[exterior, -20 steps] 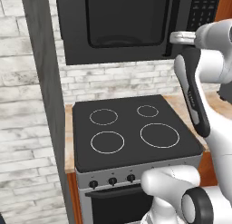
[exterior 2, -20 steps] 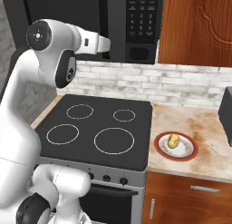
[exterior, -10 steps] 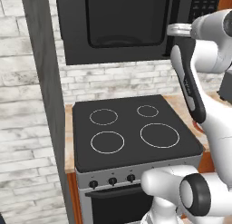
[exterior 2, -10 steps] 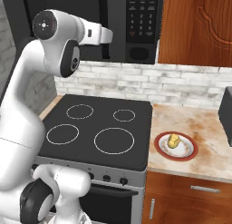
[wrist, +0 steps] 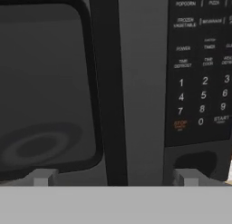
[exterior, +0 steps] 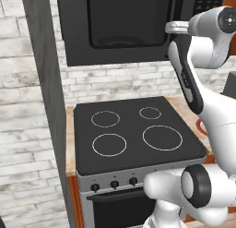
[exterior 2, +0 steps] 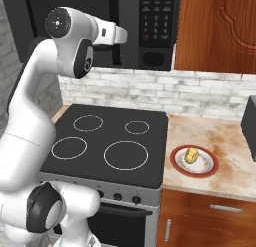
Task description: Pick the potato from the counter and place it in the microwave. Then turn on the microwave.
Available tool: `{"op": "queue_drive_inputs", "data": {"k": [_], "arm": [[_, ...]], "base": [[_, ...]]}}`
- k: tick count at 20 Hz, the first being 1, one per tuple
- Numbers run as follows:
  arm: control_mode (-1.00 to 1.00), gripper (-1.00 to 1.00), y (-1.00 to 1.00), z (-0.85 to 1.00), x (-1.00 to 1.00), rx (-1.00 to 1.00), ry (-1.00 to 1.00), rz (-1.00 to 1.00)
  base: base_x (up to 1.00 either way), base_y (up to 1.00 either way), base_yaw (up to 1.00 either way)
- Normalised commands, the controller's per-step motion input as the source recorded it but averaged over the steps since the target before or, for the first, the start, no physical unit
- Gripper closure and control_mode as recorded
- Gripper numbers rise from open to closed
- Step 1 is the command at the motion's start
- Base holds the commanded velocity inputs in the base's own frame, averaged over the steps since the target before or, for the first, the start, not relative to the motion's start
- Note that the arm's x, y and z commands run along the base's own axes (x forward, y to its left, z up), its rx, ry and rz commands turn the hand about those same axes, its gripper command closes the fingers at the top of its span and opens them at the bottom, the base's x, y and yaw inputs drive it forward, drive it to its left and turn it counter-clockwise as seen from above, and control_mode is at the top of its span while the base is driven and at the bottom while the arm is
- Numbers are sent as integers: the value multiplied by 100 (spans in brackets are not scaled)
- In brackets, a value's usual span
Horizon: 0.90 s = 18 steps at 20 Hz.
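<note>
End effector (wrist: 113, 177) raised at microwave (exterior: 120, 24) door, fingertips apart, clamping nothing. Potato (exterior 2: 191, 154) far below and to the right, resting on red-rimmed plate (exterior 2: 206, 167) on counter (exterior 2: 225, 146) beside stovetop (exterior 2: 110, 141). Keypad (wrist: 201, 66) readable: POPCORN, digits, STOP, START.

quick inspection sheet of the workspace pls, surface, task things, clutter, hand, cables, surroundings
surface: tan counter right of the black stovetop
job's things: potato sits on a red-rimmed plate on the counter; microwave door shut, keypad on its right
clutter: dark box-like object on the counter at the right edge
grippers: hand raised in front of the microwave, open, holding nothing
cables: nothing seen
surroundings: white brick wall, wooden upper cabinet, oven knobs below the stovetop
</note>
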Motion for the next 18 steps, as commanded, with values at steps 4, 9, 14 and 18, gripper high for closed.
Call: {"op": "queue_drive_inputs", "data": {"k": [4,9,14,18], "arm": [[-100,-100,0,0,33,0,0,0],[-100,-100,0,0,37,0,0,0],[-100,-100,0,0,37,0,0,0],[-100,-100,0,0,42,0,0,0]], "base": [[0,0,0],[0,0,0],[0,0,0],[0,0,0]]}}
